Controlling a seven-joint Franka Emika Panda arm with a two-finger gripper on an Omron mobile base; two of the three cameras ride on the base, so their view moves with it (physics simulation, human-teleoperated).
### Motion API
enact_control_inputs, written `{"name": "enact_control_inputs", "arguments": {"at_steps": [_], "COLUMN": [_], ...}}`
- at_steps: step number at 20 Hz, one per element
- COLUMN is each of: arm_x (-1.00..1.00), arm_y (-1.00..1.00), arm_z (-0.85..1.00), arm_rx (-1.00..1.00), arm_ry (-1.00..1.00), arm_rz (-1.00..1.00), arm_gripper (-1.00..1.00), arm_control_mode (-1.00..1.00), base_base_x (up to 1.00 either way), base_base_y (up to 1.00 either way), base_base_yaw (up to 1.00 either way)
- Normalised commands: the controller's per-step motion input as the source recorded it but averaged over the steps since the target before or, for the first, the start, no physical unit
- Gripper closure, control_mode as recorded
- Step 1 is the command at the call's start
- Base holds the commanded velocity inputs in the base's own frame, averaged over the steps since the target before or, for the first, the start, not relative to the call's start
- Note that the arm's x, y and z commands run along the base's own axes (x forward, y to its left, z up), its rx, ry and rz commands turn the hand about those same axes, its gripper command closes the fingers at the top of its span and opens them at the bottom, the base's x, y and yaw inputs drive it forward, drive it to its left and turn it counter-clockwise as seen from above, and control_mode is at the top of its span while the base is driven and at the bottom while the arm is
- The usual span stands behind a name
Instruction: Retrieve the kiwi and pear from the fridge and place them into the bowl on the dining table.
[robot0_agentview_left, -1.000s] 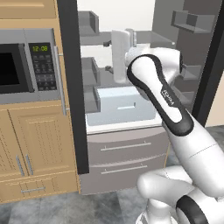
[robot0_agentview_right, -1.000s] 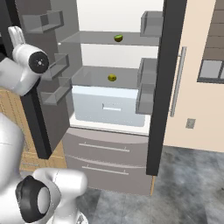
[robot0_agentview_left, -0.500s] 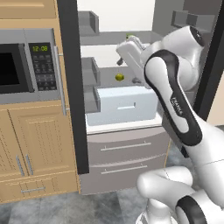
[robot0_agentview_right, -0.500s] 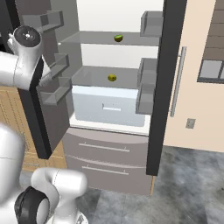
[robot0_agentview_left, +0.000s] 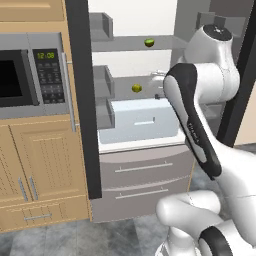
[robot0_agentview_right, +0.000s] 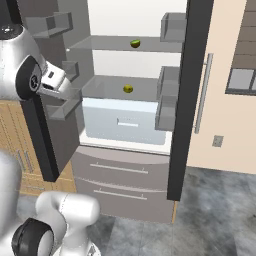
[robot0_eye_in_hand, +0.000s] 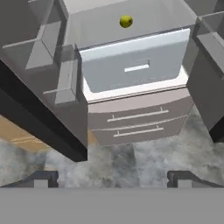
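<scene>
The fridge (robot0_agentview_left: 82, 100) stands with both doors open, white inside. A small olive-green fruit, the kiwi (robot0_agentview_left: 149, 43) (robot0_agentview_right: 135, 43), lies on the upper shelf. A yellow-green fruit, the pear (robot0_agentview_left: 136, 88) (robot0_agentview_right: 128, 89) (robot0_eye_in_hand: 126, 21), lies on the lower shelf just above the pale drawer (robot0_agentview_left: 142, 120) (robot0_eye_in_hand: 138, 65). My gripper (robot0_eye_in_hand: 112, 176) is open and holds nothing. It hangs in front of the fridge, well back from the shelves, looking down at the drawer and floor. The hand (robot0_agentview_right: 52, 80) sits near the left door's bins. The bowl and the dining table are out of view.
A built-in microwave (robot0_agentview_left: 30, 75) and wood cabinets (robot0_agentview_left: 40, 165) stand left of the fridge. Grey door bins (robot0_agentview_right: 170, 100) (robot0_eye_in_hand: 65, 78) jut from both open doors. Two grey freezer drawers (robot0_agentview_right: 120, 180) sit below. The right door carries a long bar handle (robot0_agentview_right: 202, 95).
The arm has swung from in front of the shelves over to the right in the left base view, uncovering both fruits. The jaws stay open. The fruits have not moved.
</scene>
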Motion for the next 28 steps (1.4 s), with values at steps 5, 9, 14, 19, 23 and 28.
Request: {"name": "enact_control_inputs", "arguments": {"at_steps": [5,9,14,19,23,28], "arm_x": [-0.49,-0.62,-0.38,-0.42,-0.5,-0.46], "arm_y": [-0.63,-0.54,-0.11,0.0,0.0,0.0], "arm_z": [-0.43,-0.2,0.02,0.16,0.18,0.12], "arm_rx": [-0.35,-0.13,0.0,0.0,0.0,0.0], "arm_ry": [-0.15,-0.25,-0.06,0.0,0.0,0.0], "arm_rz": [0.13,0.12,0.1,0.07,0.09,0.1], "arm_gripper": [-1.0,-1.0,-1.0,-1.0,-1.0,-1.0], "arm_control_mode": [-1.0,-1.0,-1.0,-1.0,-1.0,-1.0], "base_base_x": [0.0,0.0,0.0,0.0,0.0,0.0], "base_base_y": [0.0,0.0,0.0,0.0,0.0,0.0], "base_base_yaw": [0.0,0.0,0.0,0.0,0.0,0.0]}}
